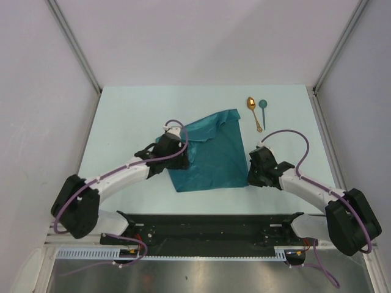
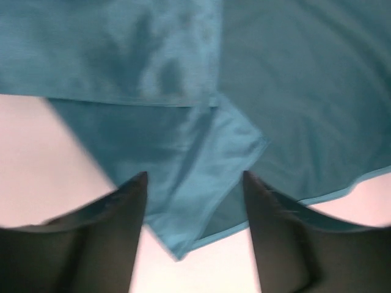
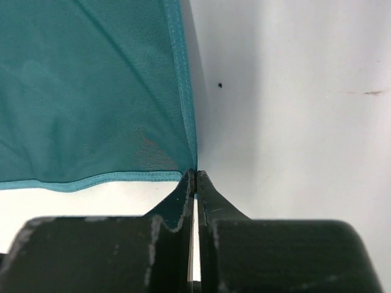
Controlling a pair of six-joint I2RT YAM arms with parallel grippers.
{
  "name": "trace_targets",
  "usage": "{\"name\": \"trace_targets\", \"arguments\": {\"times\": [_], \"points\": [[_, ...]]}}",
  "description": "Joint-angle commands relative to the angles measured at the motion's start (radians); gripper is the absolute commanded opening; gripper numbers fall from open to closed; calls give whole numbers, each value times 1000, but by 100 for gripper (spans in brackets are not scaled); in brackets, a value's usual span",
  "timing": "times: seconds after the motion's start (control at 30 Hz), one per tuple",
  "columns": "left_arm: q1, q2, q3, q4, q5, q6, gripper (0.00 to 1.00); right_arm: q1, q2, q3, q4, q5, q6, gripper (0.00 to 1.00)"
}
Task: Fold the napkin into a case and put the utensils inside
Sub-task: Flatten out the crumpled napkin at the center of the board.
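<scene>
The teal napkin (image 1: 214,155) lies mid-table as a rumpled sheet, its upper left part turned over onto itself; no case is in view. My left gripper (image 1: 181,138) hovers open over that turned-over edge. In the left wrist view a folded corner of the napkin (image 2: 201,183) rests on the table between the spread fingers (image 2: 125,207), gripper (image 2: 194,178). My right gripper (image 1: 250,176) is shut on the napkin's near right corner. The right wrist view shows the hem (image 3: 183,110) pinched at the tips of the gripper (image 3: 195,173). The utensils, a gold spoon (image 1: 253,112) and a teal spoon (image 1: 263,110), lie side by side beyond the cloth.
The pale table (image 1: 122,122) is flanked by grey walls on the left, right and back. The arm bases and a black rail (image 1: 208,229) run along the near edge. The spoons lie close to the napkin's far right corner.
</scene>
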Motion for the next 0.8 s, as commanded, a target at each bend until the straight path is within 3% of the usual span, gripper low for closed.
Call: {"name": "trace_targets", "arguments": {"times": [0.0, 0.1, 0.27, 0.37, 0.47, 0.6, 0.77], "points": [[-84, 105, 121, 46, 59, 23, 75, 3, -32, 11, 3, -30, -24, 0], [-127, 212, 199, 5, 2, 31, 76, 3, -50, 6, -2, -36, -26, 0], [-140, 335, 274, -41, -118, 40, 69, -17, -75, -14, -17, -40, -45, 0], [-140, 390, 306, -69, -98, 39, 62, -31, -96, -23, -27, -39, -53, 0], [-153, 406, 311, -72, -52, 36, 62, -46, -115, -27, -34, -40, -59, 0], [-193, 394, 279, -54, -38, 17, 70, -57, -115, -34, -27, -57, -70, 0], [-201, 431, 290, -55, -47, 2, 65, -61, -115, -37, -14, -73, -75, 0]]}}
